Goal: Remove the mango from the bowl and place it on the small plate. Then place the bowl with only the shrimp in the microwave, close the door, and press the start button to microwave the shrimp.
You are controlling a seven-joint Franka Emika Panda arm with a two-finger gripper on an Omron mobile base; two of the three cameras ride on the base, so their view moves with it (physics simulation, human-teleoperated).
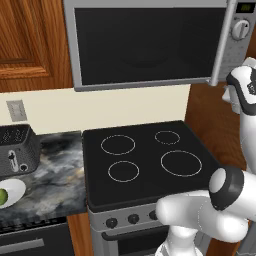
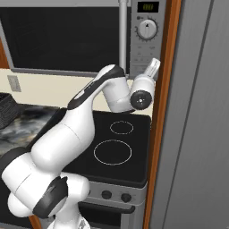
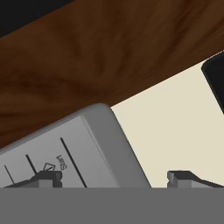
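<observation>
Reaching up beside the microwave (image 2: 80, 36), the end effector (image 3: 114, 178) hovers at the lower corner of the control panel (image 2: 146, 42), apparently lined up to press start. Its fingertips (image 3: 48, 178) stand wide apart, holding nothing. The door (image 1: 147, 45) looks shut. A small label reads "Start" on the panel. Off left, the mango (image 1: 3, 196) sits on the small plate (image 1: 15, 189) on the tabletop (image 1: 55, 185).

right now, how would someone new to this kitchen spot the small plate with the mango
Start at the black stovetop and look left along the marbled counter. In front of the dark toaster, at the picture's left edge, lies the small plate: white, round, carrying the yellow-green mango.
</observation>
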